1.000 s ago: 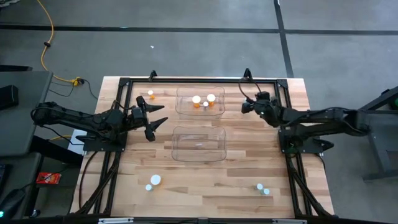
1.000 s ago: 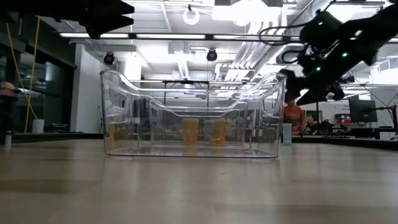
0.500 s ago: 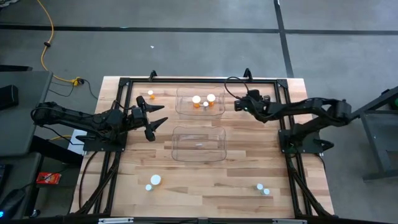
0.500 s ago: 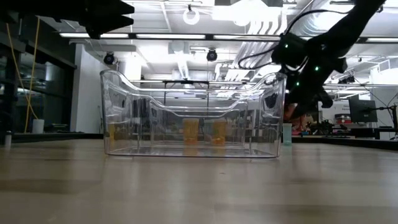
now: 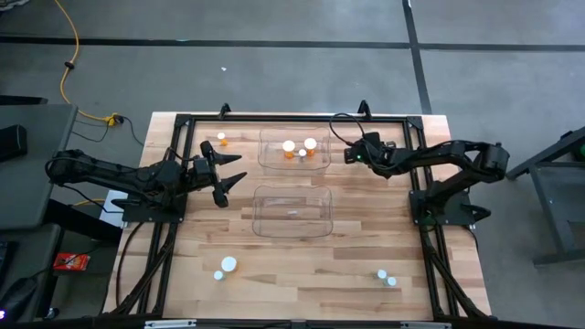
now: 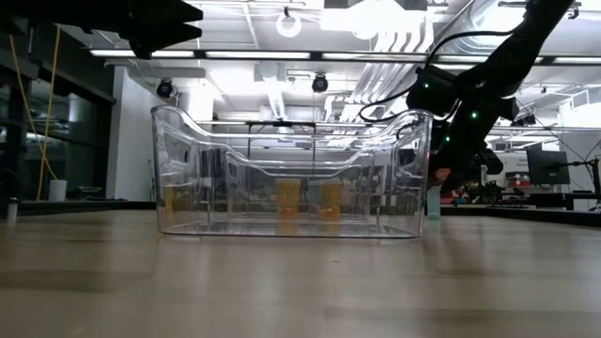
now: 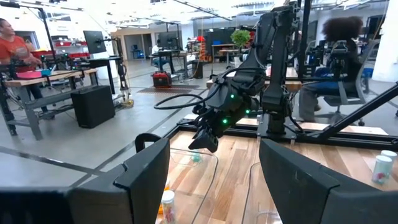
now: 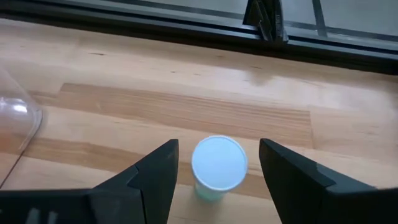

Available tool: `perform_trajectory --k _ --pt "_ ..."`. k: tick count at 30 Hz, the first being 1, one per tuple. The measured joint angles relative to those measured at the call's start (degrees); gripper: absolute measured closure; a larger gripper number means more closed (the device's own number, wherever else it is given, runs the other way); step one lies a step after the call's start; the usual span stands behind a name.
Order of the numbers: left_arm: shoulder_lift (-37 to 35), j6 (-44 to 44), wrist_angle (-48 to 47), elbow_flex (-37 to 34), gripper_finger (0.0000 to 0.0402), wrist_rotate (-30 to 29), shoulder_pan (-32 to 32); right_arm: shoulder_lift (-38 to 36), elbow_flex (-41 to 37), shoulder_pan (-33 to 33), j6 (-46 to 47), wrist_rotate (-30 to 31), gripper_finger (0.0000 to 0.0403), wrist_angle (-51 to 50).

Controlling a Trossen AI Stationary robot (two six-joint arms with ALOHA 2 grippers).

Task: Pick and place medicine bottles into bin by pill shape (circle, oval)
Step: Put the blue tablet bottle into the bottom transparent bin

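Observation:
A pale teal bottle (image 8: 219, 164) with a light cap stands upright on the table just right of the far clear bin (image 5: 294, 149). It also shows in the left wrist view (image 7: 196, 158). My right gripper (image 8: 217, 147) is open, with one finger on either side of the bottle and a gap to each; it shows in the high view (image 5: 348, 154), where it hides the bottle. My left gripper (image 5: 233, 176) is open and empty, left of the two bins. Orange bottles (image 5: 300, 148) with white caps stand in the far bin.
An empty clear bin (image 5: 292, 212) stands nearer, at the table's middle. One orange bottle (image 5: 221, 139) stands at the far left. Pale bottles stand near the front, left (image 5: 226, 266) and right (image 5: 386, 277). A black frame (image 5: 422, 174) runs around the table.
My right gripper has gone toward the table's left edge and down, to the far bin's right end, and now stands low around the pale teal bottle. Its arm has folded in behind it. The bottle has stayed where it was.

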Motion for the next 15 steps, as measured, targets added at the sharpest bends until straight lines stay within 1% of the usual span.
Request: perform_trajectory --k 3,5,15 --pt "0.0 0.0 0.0 0.0 0.0163 0.0 0.0 0.0 0.0 0.0 0.0 -0.1 0.0191 0.0" --pt "0.0 0.0 0.0 0.0 0.0163 0.0 0.0 0.0 0.0 0.0 0.0 -0.2 0.0202 0.0" --pt "0.0 0.0 0.0 0.0 0.0163 0.0 0.0 0.0 0.0 0.0 -1.0 -0.2 0.0291 0.0"
